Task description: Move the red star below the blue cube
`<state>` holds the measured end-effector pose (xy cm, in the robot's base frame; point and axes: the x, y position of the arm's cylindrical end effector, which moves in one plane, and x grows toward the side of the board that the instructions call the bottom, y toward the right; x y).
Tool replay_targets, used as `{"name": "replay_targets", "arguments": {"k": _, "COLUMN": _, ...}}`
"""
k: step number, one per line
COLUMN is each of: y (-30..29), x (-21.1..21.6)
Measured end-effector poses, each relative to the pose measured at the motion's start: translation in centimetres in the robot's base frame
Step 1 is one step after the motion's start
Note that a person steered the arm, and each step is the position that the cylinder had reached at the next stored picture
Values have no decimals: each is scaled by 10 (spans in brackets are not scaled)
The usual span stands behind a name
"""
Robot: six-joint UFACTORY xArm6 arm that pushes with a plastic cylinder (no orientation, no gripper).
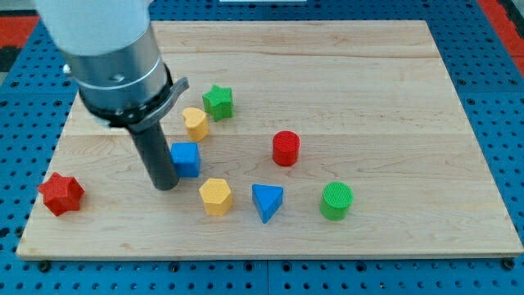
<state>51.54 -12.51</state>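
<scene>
On the counter: pale wooden counter [393,74] carried small plastic blocks.
Tip: my tip [166,186] stood just left of the blue cube [187,159], seemingly touching.
Tool: none fitted, only a dark rod, grasping nothing.
Red star [60,194]: lay near the counter's lower-left edge, well apart from the cube.
Neighbours: yellow hexagon [216,197], blue triangle [267,201].

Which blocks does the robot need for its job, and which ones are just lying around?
For the job:
- red star-shaped block, near the wooden board's left edge
- blue cube block
- my tip, touching or nearly touching the cube's left side

Just lying about:
- green star block
- two yellow blocks
- red cylinder
- blue triangular block
- green cylinder
</scene>
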Motion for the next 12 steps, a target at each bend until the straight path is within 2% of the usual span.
{"name": "replay_targets", "arguments": {"k": 1, "y": 1, "x": -15}}
{"name": "replay_targets", "arguments": {"k": 3, "y": -179, "x": -44}}
{"name": "replay_targets", "arguments": {"k": 4, "y": -172, "x": 4}}
{"name": "replay_targets", "arguments": {"k": 5, "y": -118, "x": 18}}
{"name": "replay_targets", "arguments": {"k": 6, "y": -176, "x": 33}}
{"name": "replay_targets", "arguments": {"k": 7, "y": -143, "x": 83}}
{"name": "replay_targets", "arguments": {"k": 8, "y": -95, "x": 63}}
{"name": "replay_targets", "arguments": {"k": 9, "y": -88, "x": 51}}
{"name": "replay_targets", "arguments": {"k": 10, "y": -156, "x": 51}}
{"name": "replay_targets", "arguments": {"k": 11, "y": -124, "x": 45}}
{"name": "replay_targets", "arguments": {"k": 12, "y": -47, "x": 41}}
